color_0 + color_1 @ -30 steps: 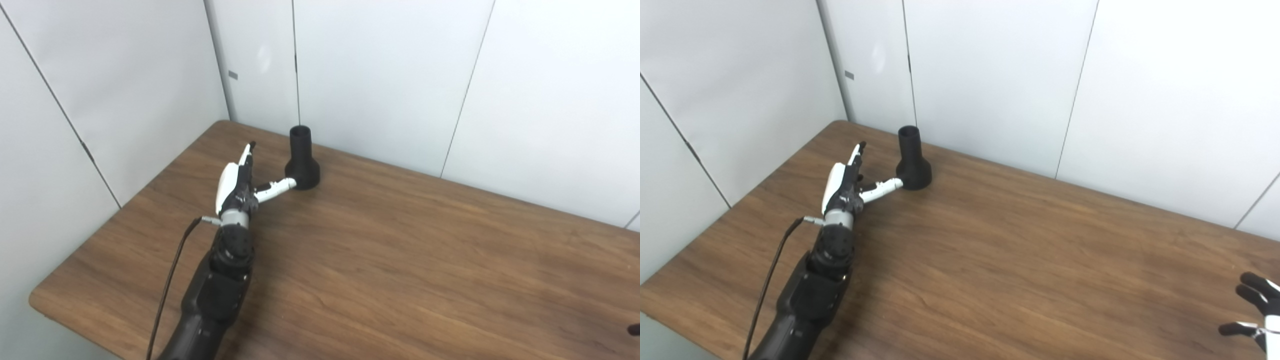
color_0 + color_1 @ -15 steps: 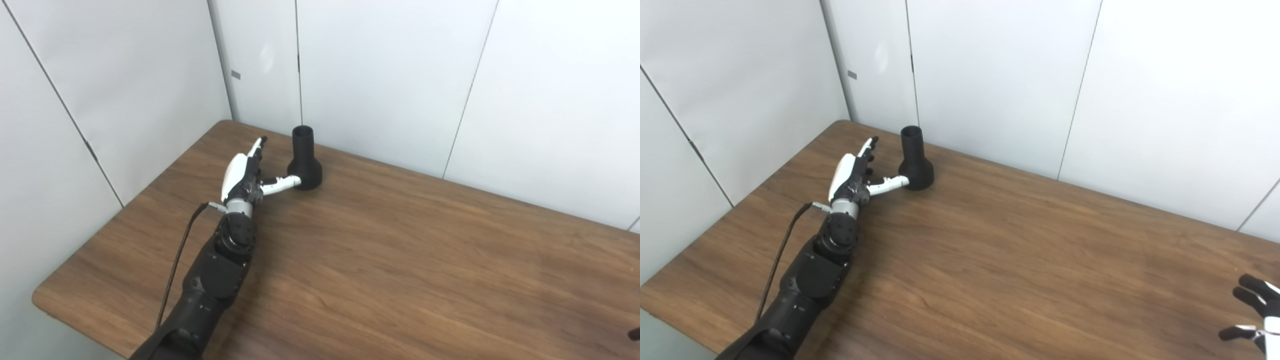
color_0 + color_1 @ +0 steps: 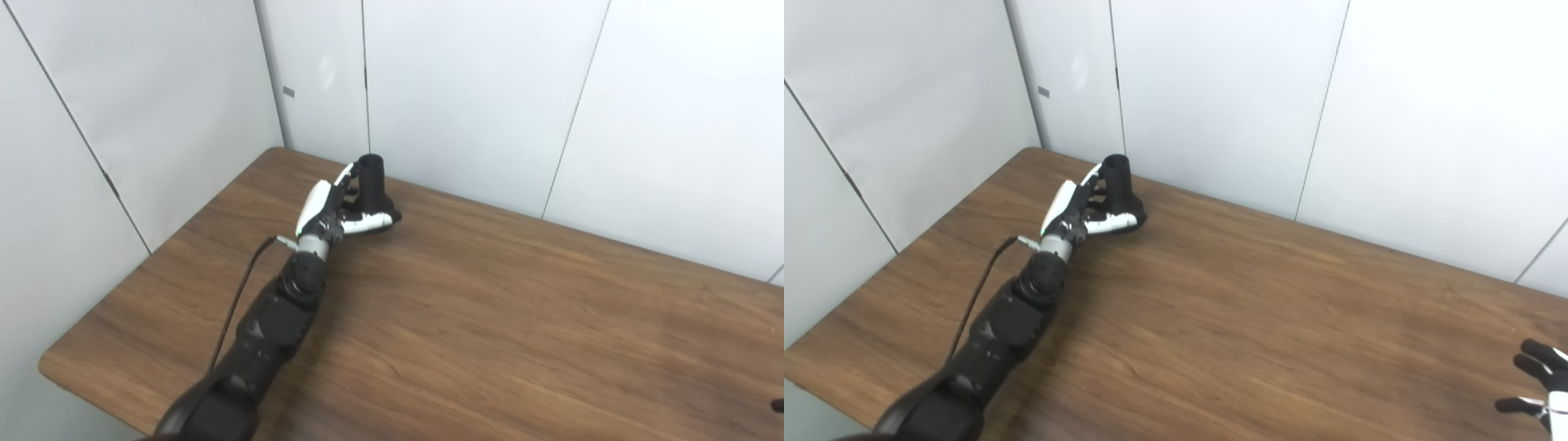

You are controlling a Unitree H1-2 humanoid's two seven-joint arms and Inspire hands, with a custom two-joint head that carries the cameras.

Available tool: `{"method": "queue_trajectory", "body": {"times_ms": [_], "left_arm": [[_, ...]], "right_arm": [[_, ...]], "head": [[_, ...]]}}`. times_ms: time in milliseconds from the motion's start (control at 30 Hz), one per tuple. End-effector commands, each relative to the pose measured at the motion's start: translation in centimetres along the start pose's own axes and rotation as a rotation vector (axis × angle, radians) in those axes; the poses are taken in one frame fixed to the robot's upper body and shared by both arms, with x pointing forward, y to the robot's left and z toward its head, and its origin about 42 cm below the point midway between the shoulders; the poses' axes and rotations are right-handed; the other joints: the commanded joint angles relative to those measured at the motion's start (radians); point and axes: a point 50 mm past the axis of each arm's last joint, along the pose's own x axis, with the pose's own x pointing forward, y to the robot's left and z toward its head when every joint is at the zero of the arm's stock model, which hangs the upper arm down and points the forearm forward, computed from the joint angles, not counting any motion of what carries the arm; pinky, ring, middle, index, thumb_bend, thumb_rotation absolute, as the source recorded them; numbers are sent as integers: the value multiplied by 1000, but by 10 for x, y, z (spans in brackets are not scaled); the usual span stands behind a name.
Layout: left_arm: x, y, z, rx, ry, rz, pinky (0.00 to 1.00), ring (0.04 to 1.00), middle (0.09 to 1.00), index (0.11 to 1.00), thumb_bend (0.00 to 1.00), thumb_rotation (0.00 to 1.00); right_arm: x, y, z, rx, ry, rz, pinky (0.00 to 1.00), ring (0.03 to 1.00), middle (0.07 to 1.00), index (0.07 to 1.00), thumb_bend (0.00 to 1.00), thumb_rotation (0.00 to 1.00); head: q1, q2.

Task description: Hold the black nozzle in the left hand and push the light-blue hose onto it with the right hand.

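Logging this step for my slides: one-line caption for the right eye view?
Left robot hand reaches around upright black nozzle at the wooden table's far corner.

A dark wood-grain counter [image 3: 490,318] sits in a corner of pale, seamed wall panels [image 3: 478,92], with soft even light and a faint sheen on the panels.

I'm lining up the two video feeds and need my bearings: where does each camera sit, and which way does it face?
Left eye view: on the head, looking down at the table; shows the left hand with fingers around the nozzle.
Right eye view: beside it, same downward look; also shows the right hand, open at the lower right edge.
Shared: table, nozzle, left arm, white wall panels. No hose is in view.
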Motion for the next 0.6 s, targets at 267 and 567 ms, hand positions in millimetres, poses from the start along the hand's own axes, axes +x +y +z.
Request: {"method": "queue_trajectory", "body": {"times_ms": [267,567], "left_arm": [[6,-8,-14,38,100,-33,853,980,979,941,1000,304],[5,0,-33,79,107,-34,979,972,925,941,1000,242]], "right_arm": [[1,-5,12,-6,-79,0,426,739,764,667,44,735],[-1,-4,14,16,-68,11,465,761,773,667,59,690]], "head": [[-17,0],[-25,2]]}}
